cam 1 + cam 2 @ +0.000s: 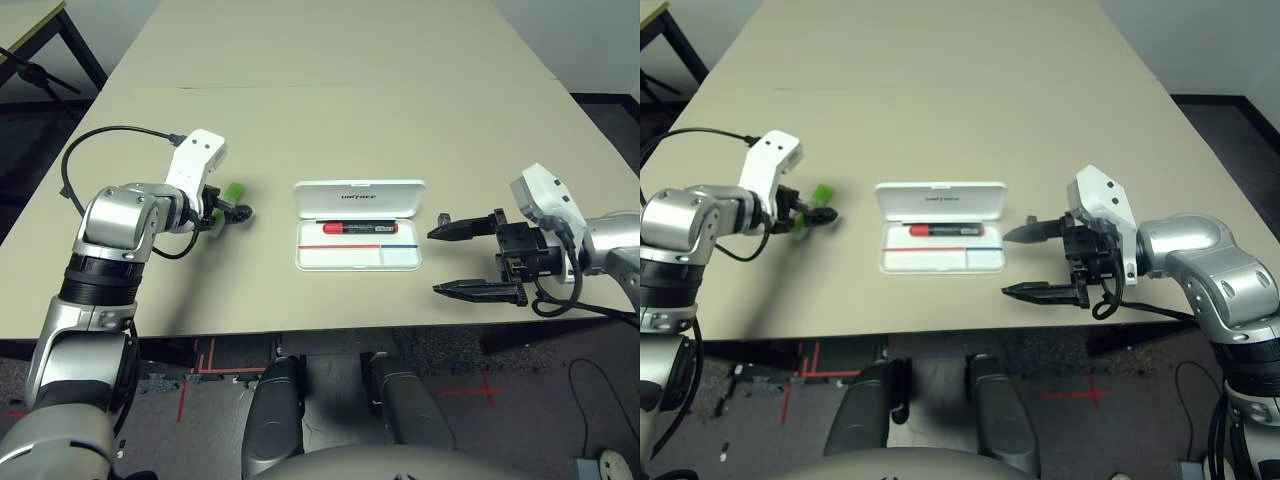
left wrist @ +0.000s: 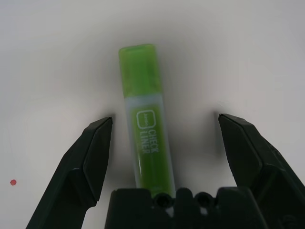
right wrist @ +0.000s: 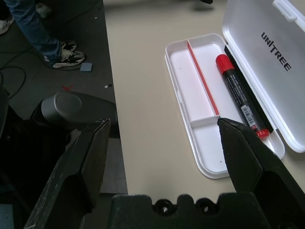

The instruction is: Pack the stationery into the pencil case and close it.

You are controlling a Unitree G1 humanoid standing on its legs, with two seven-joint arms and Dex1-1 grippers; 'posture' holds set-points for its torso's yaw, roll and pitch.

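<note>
From the head camera, you can see the white hinged plastic pencil case (image 1: 358, 228) lying open in the middle of the pale surface (image 1: 330, 90), lid folded back. The red marker with its black label band (image 1: 359, 227) already lies in the case's back compartment, so one piece is packed. Your left gripper (image 1: 222, 212) hangs low over the flat light-green stick (image 1: 229, 196), which lies on the surface well to the left of the case. Your right gripper (image 1: 472, 258) waits just right of the case, jaws wide apart and empty.

In the left wrist view, the green stick (image 2: 144, 129) lies lengthwise between the open jaws, neither finger touching it; it is not yet gripped.

In the right wrist view, the marker (image 3: 240, 98) rests along the hinge side, and the front compartments are bare.

I cannot find the small dark-grey block. By my reckoning, the green stick still needs packing and the lid still needs closing.
</note>
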